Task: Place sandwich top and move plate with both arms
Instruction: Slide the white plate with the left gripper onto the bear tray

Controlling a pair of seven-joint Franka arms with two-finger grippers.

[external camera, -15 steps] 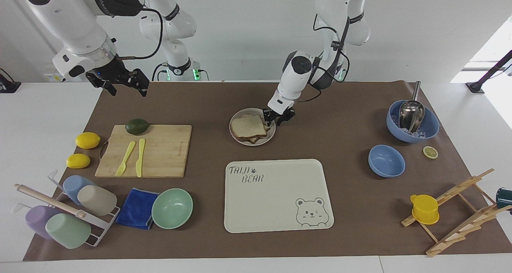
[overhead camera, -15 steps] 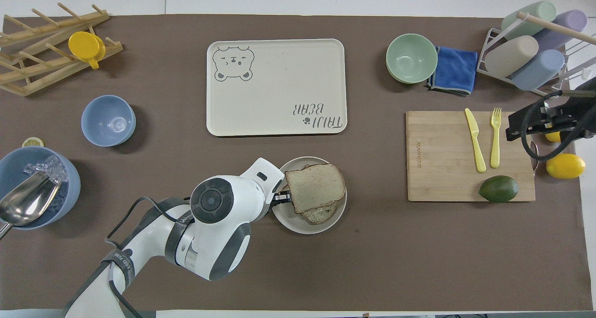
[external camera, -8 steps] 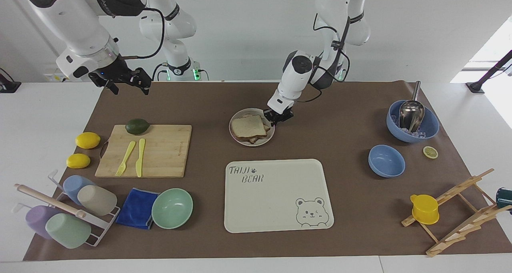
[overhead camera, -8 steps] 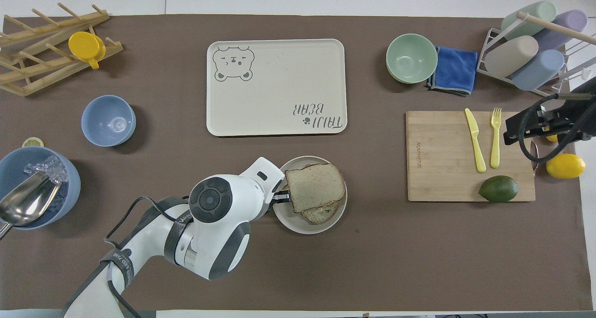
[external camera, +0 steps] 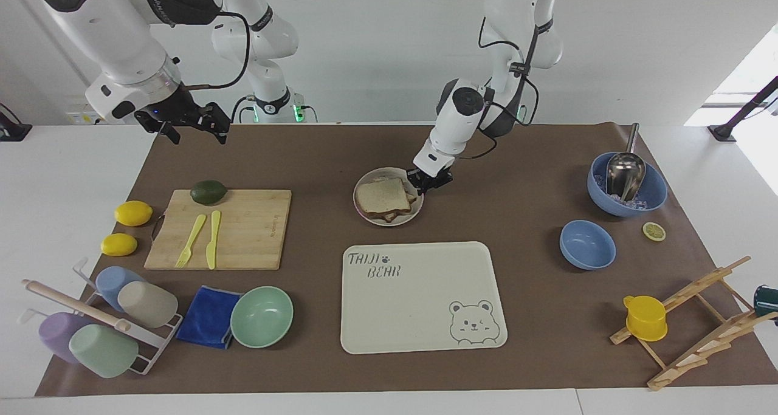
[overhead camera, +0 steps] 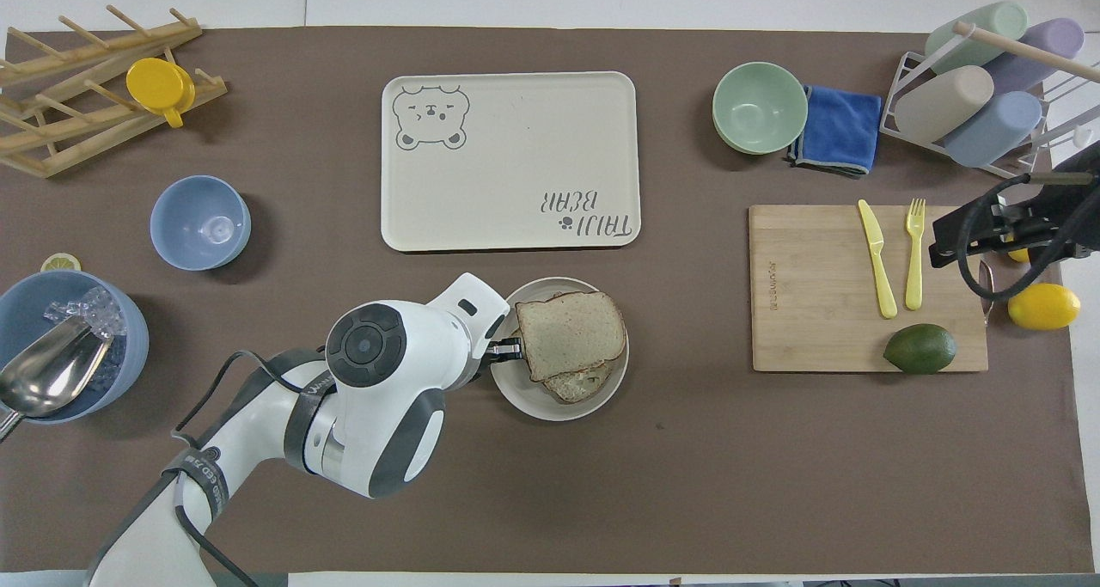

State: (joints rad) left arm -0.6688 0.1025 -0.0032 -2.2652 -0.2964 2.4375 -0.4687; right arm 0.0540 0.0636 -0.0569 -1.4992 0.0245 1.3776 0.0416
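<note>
White wall [external camera: 377,50] – white table [external camera: 61,172] under brown mat [external camera: 523,160]; daylight at one side.

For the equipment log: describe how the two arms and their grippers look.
Both arms, left arm and right arm, are white and jointed with dark grey round joint caps, grey lettering and loose black cables. The left gripper and right gripper are black and two-fingered.

Matt cream plate [external camera: 364,211], wooden cutting board [external camera: 243,233], shiny metal scoop [external camera: 625,172], blue cloth [external camera: 206,318].

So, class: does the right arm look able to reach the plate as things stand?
Probably yes: the right gripper hangs open over the mat's corner, only low things lying between it and the plate, whose rim on that side is free.
</note>
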